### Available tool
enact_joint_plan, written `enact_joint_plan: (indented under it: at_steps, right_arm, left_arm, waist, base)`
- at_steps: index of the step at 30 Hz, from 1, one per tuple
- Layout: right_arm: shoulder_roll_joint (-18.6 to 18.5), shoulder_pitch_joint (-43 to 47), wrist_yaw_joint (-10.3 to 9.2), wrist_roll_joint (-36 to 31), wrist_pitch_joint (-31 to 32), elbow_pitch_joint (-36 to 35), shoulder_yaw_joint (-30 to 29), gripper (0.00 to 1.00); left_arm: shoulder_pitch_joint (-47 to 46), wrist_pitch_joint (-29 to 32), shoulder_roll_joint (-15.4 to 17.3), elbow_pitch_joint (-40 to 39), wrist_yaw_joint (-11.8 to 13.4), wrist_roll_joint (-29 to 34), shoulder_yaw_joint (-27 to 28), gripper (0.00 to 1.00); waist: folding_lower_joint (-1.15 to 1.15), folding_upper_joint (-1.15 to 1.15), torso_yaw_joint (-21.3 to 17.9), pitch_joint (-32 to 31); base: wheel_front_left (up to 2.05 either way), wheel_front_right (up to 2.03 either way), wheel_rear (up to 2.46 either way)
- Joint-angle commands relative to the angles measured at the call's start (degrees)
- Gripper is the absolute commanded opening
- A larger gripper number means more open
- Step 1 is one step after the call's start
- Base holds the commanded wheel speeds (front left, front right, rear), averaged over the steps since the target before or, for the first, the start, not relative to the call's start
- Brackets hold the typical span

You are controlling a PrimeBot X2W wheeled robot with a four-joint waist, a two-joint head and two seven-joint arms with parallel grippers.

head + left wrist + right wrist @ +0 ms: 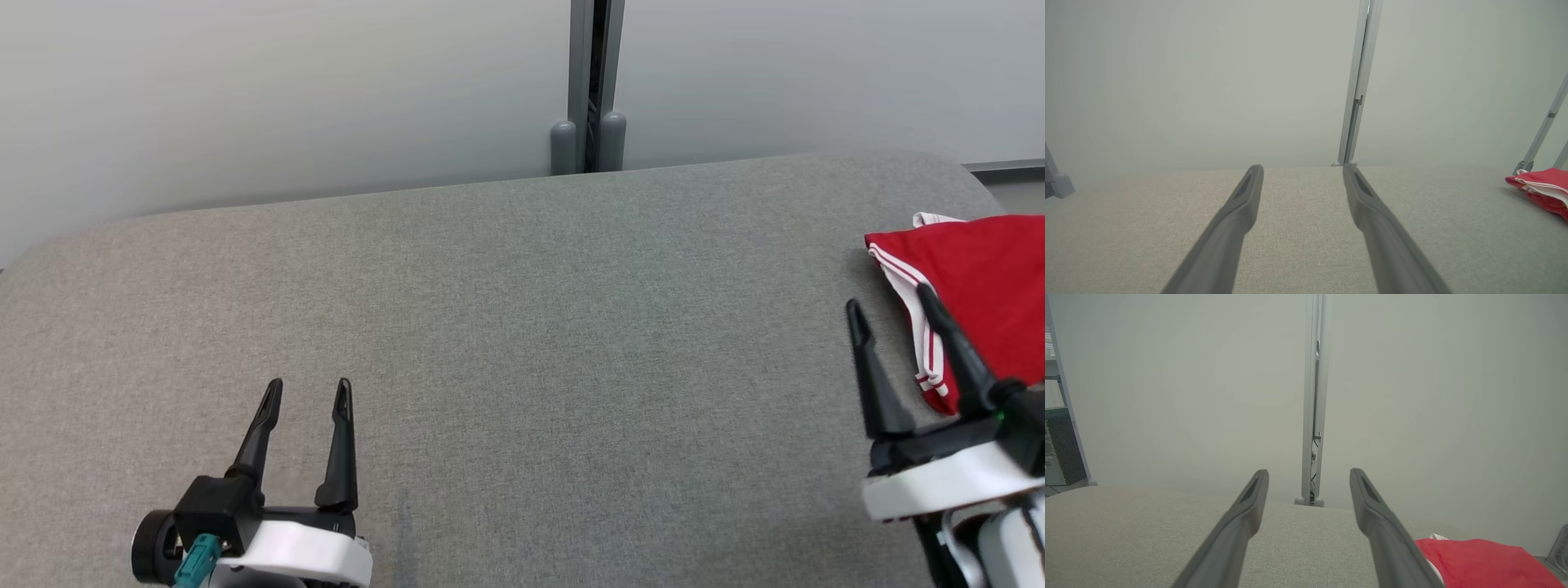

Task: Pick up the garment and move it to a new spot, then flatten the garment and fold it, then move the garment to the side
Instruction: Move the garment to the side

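The garment (pixel 984 282) is a folded red shirt with red-and-white striped trim, lying at the right edge of the grey table (pixel 522 327). It also appears as a red bundle (pixel 1543 188) at the far right of the left wrist view and low right (pixel 1478 561) in the right wrist view. My right gripper (pixel 890 298) stands open just left of the garment, one finger overlapping its striped edge in the head view, nothing between the fingers. My left gripper (pixel 309 390) is open over bare cloth at the lower left, far from the garment.
A pale partition wall (pixel 286 90) with a grey vertical post (pixel 596 82) runs behind the table's far edge. The table's rounded corners show at far left and far right. Grey fabric surface spreads between the two grippers.
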Motion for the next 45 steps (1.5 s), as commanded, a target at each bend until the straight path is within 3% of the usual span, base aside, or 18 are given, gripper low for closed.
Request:
enact_joint_plan:
  at_steps: [1,11,45]
  right_arm:
    - [0.60,1.20,-0.02,-1.00,-0.24,-0.49,0.04,1.00]
    - [5.00,4.23,-0.02,-4.26,-0.25,-1.04,-0.16,1.00]
    - [5.14,3.41,-0.02,-2.46,-0.25,-0.71,0.13,1.00]
  left_arm:
    - [0.49,-0.06,0.26,0.20,0.49,0.17,0.37,1.00]
    - [1.53,-0.06,0.27,0.40,1.84,0.82,0.60,1.00]
    - [1.34,-0.06,0.27,1.48,0.10,-3.59,-0.49,1.00]
  waist:
    - [0.00,0.00,0.04,-0.06]
    - [0.00,0.00,0.08,0.02]
    - [0.00,0.00,0.73,0.36]
  base:
    - [0.00,0.00,0.00]
    - [0.00,0.00,0.00]
    - [0.00,0.00,0.00]
